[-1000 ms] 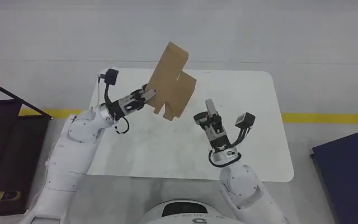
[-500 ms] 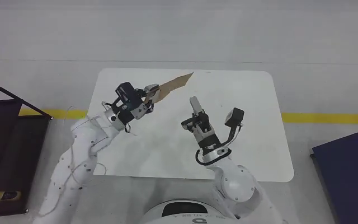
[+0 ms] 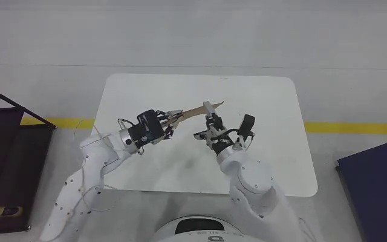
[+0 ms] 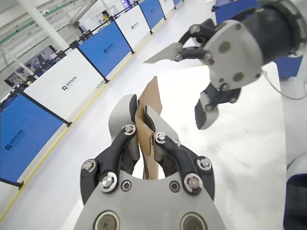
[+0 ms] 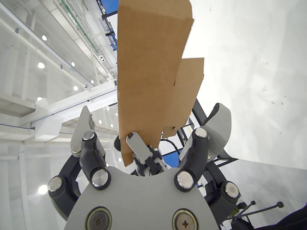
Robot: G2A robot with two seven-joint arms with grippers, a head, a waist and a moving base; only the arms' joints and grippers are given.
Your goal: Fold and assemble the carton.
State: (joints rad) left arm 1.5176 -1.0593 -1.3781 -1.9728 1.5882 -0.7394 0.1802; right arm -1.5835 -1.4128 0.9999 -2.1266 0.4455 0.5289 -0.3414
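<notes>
Top view, left hand [image 3: 171,117] clamped on flattened cardboard carton [image 3: 196,110] above white tabletop [image 3: 266,121], right hand [image 3: 204,121] spread wide just beside it

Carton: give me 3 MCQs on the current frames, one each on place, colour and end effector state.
1. The carton is:
A) held over the table by the left end effector
B) lying flat on the table
C) clamped by both end effectors

2. The carton's colour is:
A) white
B) brown
C) blue

3. The right end effector is:
A) shut on the carton
B) shut on nothing
C) open

Answers:
1 A: in the left wrist view the jaws are clamped on the carton's edge, with the table below.
2 B: the right wrist view shows plain brown card.
3 C: both wrist views show its jaws spread wide, not closed on the carton.
</notes>
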